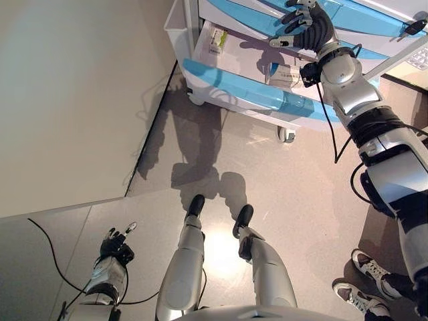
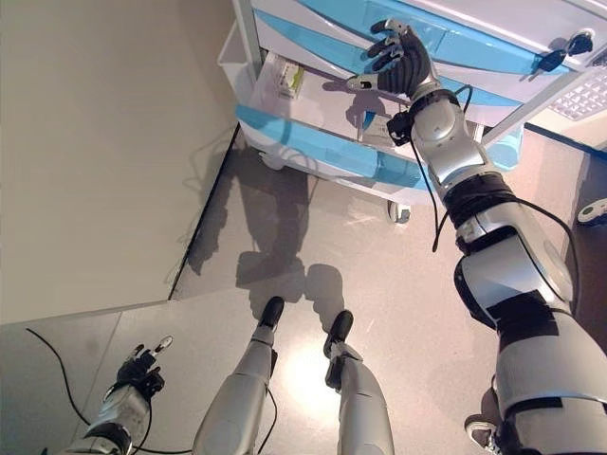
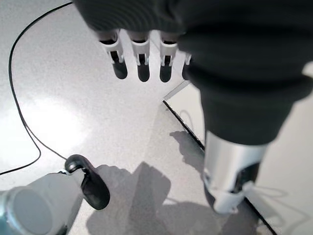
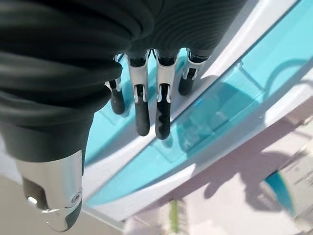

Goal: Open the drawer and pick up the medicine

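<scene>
A white cart has blue-fronted drawers, and its lower drawer (image 1: 249, 94) stands pulled out. Inside lie a white and green medicine box (image 1: 217, 40) at the left end and a second white box (image 1: 286, 75) further right, also seen in the right wrist view (image 4: 301, 171). My right hand (image 1: 307, 27) hovers above the open drawer, in front of the blue front of the upper drawer (image 4: 220, 112). Its fingers (image 4: 146, 107) are straight and hold nothing. My left hand (image 1: 117, 246) hangs low over the floor, open and empty (image 3: 142, 58).
A beige wall (image 1: 67, 100) runs along the left, beside the cart. One cart wheel (image 1: 286, 134) rests on the grey floor. A person's shoes (image 1: 371, 267) stand at the lower right. A keyboard (image 2: 583, 95) lies on a surface at the upper right.
</scene>
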Tool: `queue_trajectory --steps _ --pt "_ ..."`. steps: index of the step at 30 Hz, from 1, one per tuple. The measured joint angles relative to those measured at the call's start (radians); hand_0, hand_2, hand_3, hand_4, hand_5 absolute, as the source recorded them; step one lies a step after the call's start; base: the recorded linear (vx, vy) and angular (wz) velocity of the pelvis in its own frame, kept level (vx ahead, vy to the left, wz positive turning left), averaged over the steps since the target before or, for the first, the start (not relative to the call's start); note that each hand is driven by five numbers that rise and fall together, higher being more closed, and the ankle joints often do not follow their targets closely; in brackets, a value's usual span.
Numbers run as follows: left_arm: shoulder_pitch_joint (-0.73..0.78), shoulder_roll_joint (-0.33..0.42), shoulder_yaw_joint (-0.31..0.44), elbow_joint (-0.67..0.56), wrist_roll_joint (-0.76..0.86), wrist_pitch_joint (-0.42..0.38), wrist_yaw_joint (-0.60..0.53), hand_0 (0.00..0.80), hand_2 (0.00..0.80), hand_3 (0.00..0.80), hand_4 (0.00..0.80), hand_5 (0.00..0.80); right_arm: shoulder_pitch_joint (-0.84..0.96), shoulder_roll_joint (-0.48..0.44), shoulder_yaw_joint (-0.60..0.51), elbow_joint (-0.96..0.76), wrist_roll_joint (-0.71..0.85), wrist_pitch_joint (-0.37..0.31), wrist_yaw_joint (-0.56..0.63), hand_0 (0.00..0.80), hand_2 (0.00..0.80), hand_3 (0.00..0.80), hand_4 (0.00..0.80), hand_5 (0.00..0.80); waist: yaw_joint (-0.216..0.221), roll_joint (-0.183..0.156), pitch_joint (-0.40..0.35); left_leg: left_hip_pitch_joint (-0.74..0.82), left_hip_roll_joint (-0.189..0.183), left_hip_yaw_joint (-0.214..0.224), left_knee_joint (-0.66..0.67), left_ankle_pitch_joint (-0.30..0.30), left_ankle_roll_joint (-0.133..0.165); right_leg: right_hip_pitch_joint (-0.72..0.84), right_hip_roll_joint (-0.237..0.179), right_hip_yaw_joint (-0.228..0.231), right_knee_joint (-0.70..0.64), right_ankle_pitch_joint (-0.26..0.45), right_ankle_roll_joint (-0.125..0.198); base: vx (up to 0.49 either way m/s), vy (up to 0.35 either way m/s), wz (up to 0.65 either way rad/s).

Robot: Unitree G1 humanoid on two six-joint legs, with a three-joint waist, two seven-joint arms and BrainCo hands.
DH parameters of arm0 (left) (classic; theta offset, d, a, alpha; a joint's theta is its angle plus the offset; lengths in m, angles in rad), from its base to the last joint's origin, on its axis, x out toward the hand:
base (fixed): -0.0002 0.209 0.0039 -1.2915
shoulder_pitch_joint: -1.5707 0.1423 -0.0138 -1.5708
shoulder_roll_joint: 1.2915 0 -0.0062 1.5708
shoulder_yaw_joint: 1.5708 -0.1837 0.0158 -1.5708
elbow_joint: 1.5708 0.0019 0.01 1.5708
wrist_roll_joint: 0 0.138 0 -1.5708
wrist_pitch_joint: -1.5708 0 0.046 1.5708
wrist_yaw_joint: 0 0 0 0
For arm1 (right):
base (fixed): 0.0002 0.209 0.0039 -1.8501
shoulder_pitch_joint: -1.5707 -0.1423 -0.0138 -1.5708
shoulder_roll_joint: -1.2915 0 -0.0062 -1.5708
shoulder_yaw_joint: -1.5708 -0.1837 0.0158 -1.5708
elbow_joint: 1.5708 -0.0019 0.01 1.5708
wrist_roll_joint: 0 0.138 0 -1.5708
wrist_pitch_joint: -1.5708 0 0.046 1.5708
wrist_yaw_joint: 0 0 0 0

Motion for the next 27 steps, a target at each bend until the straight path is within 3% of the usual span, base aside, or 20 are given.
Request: queue_trajectory --steps 9,27 --pt "-0.014 0.016 -0.041 -0.012 0.000 0.000 -0.003 0.000 0.000 0.000 0.000 0.000 -0.045 0.009 0.040 0.144 -0.174 0.006 -0.026 0.000 0.000 0.000 0.000 0.000 0.010 -0.005 -0.003 -0.013 -0.008 -0.031 -0.015 0.020 -0.004 -0.003 -0.005 -0.014 -0.011 0.002 0.001 -0.003 -0.012 0.08" --pt "-0.021 0.016 -0.065 -0.022 0.000 -0.001 -0.003 0.000 0.000 0.000 0.000 0.000 -0.032 -0.004 -0.019 0.132 -0.165 0.002 -0.057 0.000 0.000 0.000 0.000 0.000 0.009 -0.005 -0.002 -0.037 -0.024 -0.036 -0.016 0.033 -0.001 -0.029 -0.020 -0.013 -0.004 0.003 0.003 -0.001 -0.002 0.02"
